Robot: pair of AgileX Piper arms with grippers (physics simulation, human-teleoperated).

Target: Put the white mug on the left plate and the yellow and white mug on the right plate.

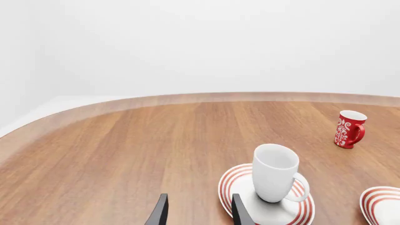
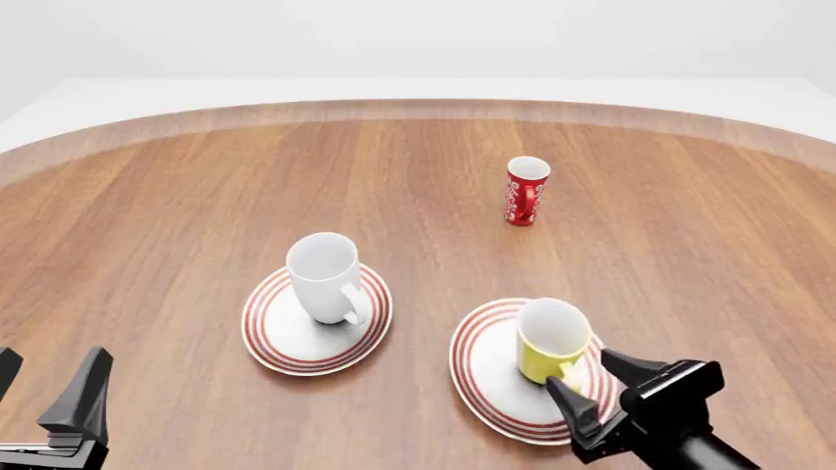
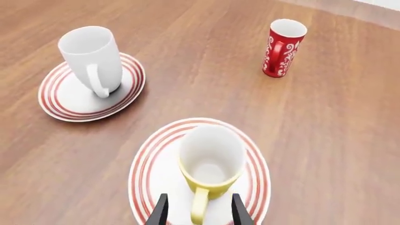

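Observation:
The white mug (image 2: 323, 277) stands upright on the left plate (image 2: 274, 338), handle toward the front right. It also shows in the left wrist view (image 1: 275, 171) and the right wrist view (image 3: 92, 56). The yellow and white mug (image 2: 550, 341) stands upright on the right plate (image 2: 484, 377). My right gripper (image 2: 604, 390) is open just in front of that mug. In the right wrist view the yellow handle (image 3: 198, 208) lies between the spread fingertips (image 3: 160, 212) without touching them. My left gripper (image 2: 46, 387) is open and empty near the table's front left, well apart from the left plate (image 1: 234, 187).
A slim red cup with white markings (image 2: 526, 191) stands upright farther back, right of centre; it also shows in both wrist views (image 1: 349, 129) (image 3: 282, 47). The table's curved far edge (image 2: 418, 108) runs across the back. The right plate's rim (image 1: 381, 204) shows in the left wrist view.

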